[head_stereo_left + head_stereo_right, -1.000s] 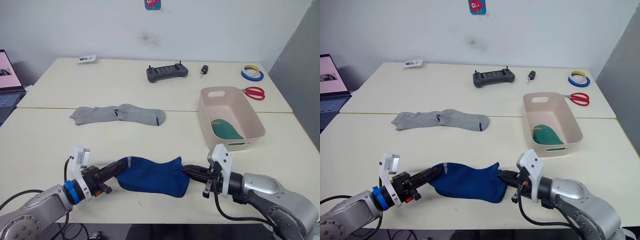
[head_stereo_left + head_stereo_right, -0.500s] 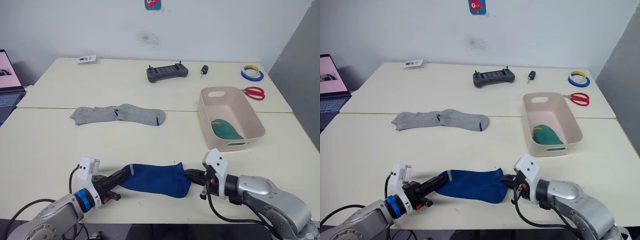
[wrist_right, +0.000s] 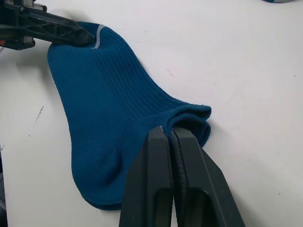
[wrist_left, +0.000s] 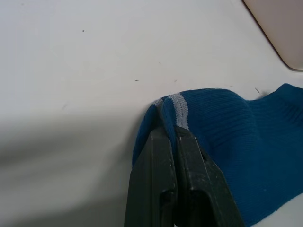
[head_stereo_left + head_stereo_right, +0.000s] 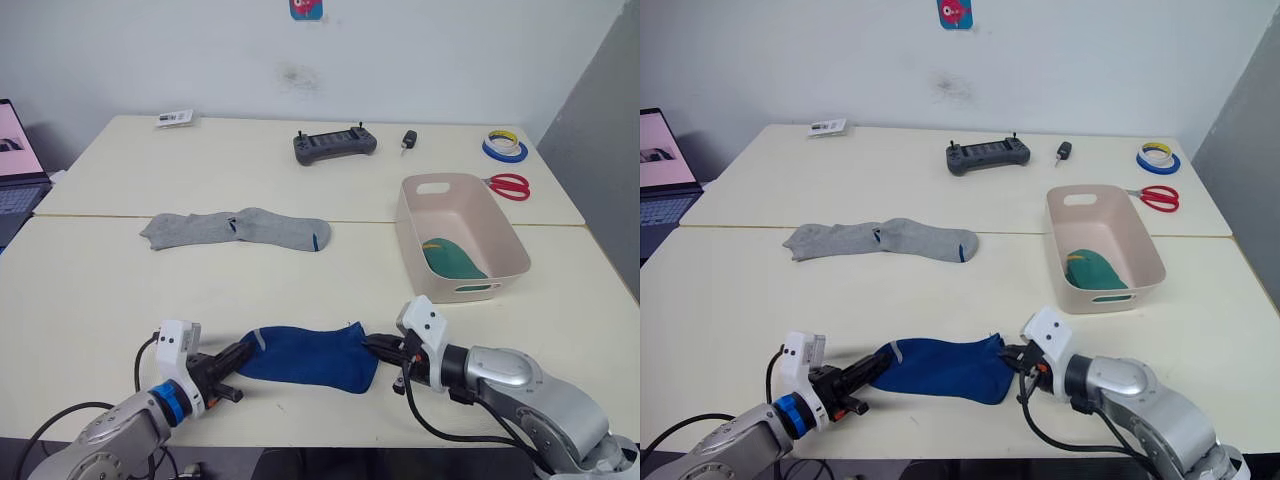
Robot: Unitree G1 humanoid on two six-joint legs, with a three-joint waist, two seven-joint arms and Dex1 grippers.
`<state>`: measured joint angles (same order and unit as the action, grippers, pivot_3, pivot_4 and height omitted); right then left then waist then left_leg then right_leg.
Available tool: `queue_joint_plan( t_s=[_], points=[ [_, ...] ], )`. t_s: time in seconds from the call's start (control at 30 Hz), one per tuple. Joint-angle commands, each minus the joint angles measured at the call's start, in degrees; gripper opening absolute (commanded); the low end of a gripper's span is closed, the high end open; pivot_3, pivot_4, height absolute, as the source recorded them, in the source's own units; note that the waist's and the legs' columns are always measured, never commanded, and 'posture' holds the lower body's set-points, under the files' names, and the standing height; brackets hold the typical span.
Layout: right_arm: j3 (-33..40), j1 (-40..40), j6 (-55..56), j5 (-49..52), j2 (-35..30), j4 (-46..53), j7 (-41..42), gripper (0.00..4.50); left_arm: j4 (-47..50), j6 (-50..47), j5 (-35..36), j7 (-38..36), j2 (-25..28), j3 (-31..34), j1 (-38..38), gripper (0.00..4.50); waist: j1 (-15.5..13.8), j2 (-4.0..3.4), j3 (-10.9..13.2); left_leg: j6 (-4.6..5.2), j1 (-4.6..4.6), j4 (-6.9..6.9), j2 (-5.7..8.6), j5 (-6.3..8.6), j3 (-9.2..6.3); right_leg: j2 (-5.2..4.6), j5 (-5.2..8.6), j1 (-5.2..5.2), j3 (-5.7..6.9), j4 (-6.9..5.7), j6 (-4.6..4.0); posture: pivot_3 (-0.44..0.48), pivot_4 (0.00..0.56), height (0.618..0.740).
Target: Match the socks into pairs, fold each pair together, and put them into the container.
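A royal blue sock (image 5: pixel 312 354) lies stretched flat near the table's front edge; I cannot tell if a second one lies under it. My left gripper (image 5: pixel 243 356) is shut on its pale-trimmed end (image 4: pixel 179 105). My right gripper (image 5: pixel 373 347) is shut on the opposite end (image 3: pixel 189 116). Two grey socks (image 5: pixel 235 230) lie end to end at mid table, left of centre. The pinkish-beige container (image 5: pixel 414 232) stands at the right, with a green sock (image 5: pixel 452 258) inside it.
At the back of the table lie a black controller (image 5: pixel 334 144), a key fob (image 5: pixel 408 139), tape rolls (image 5: pixel 504 147), red scissors (image 5: pixel 510 185) and a small card (image 5: pixel 174 118). A laptop (image 5: pixel 15 165) sits at the far left. A seam (image 5: pixel 120 216) joins the two tabletops.
Both grippers have come down toward the table. The blue sock, held up and bulging a second ago, now lies flatter on the tabletop.
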<state>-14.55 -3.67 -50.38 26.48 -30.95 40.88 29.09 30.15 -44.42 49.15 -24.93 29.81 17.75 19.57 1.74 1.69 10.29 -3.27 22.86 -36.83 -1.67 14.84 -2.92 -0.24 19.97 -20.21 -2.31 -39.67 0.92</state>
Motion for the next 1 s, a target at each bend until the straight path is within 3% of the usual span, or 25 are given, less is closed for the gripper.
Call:
queue_joint_plan(
  t_s=[0.03,0.27,0.3,0.4,0.6,0.67,0.83,0.9,1.0],
  points=[
    [1.4,-0.8,0.6,0.9,-0.1,2.6,0.3,0.0,0.3,1.2,-0.7,-0.6,-0.4,-0.1,0.1,0.03,0.0,0.0,0.0,0.0,0.0,0.0,0.0,0.0,0.0,0.0,0.0,0.0,0.0,0.0,0.0,0.0,0.15,0.74],
    [-1.4,-0.5,-0.7,-1.5,-2.1,0.7,0.1,0.0,0.3,0.9,1.1,-2.3,-0.9,0.2,-0.8,0.03,0.0,0.0,0.0,0.0,0.0,0.0,0.0,0.0,0.0,0.0,0.0,0.01,0.01,0.0,0.0,0.0,0.15,0.74],
    [-1.4,-0.3,-1.0,-1.4,-2.0,0.6,-0.1,0.0,0.3,1.2,0.5,-2.3,-0.5,0.2,-0.8,0.22,0.0,0.0,0.0,0.0,0.0,0.0,0.0,0.0,0.0,0.0,0.0,0.01,0.01,0.0,0.0,0.0,0.15,0.74],
    [-1.9,0.0,-0.7,-0.7,-2.7,1.1,1.4,0.79,0.5,2.4,-1.3,-2.7,0.3,0.5,-1.1,0.99,0.0,0.0,0.0,0.0,0.0,0.0,0.0,0.0,0.0,0.0,0.0,0.01,0.01,0.0,0.0,0.0,0.15,0.74],
    [1.3,0.5,1.2,-0.8,-4.1,3.3,2.0,2.92,4.1,7.0,-1.8,-4.1,1.6,6.1,0.0,2.93,0.0,0.0,0.0,0.0,0.01,-0.01,-0.01,0.0,0.0,0.0,0.0,0.0,0.0,0.0,0.0,0.0,0.15,0.74],
    [4.3,-0.6,1.0,1.8,-4.8,4.9,3.2,3.59,4.1,7.2,-0.5,-6.9,4.1,9.0,-0.1,2.93,0.0,0.01,0.0,0.0,0.01,-0.01,0.0,0.0,-0.01,0.0,0.0,0.0,0.03,-0.01,0.0,0.0,0.15,0.74],
    [6.1,-3.4,1.7,4.9,-5.2,6.6,5.7,3.59,1.5,8.1,-0.3,-14.8,11.1,9.7,-4.8,2.93,0.0,0.0,0.0,0.0,-0.01,-0.01,0.0,0.0,-0.02,0.01,0.0,0.01,0.07,-0.02,0.0,0.0,0.15,0.74],
    [4.7,-4.4,2.7,4.7,-3.9,6.1,5.6,3.63,2.0,8.8,-3.0,-20.2,15.4,5.5,-6.0,2.54,-0.1,0.01,0.0,0.0,0.0,-0.01,0.0,0.0,-0.02,0.01,0.0,0.02,0.07,-0.01,0.0,0.0,0.15,0.74],
    [0.8,-5.3,6.4,2.6,-1.8,3.7,6.2,3.04,1.3,14.4,-10.4,-25.8,18.4,-3.3,-8.9,1.72,0.0,-0.1,0.0,0.0,-0.01,0.01,0.03,0.0,0.07,0.01,0.0,0.01,-0.01,0.05,0.0,0.0,0.15,0.74]
  ],
)
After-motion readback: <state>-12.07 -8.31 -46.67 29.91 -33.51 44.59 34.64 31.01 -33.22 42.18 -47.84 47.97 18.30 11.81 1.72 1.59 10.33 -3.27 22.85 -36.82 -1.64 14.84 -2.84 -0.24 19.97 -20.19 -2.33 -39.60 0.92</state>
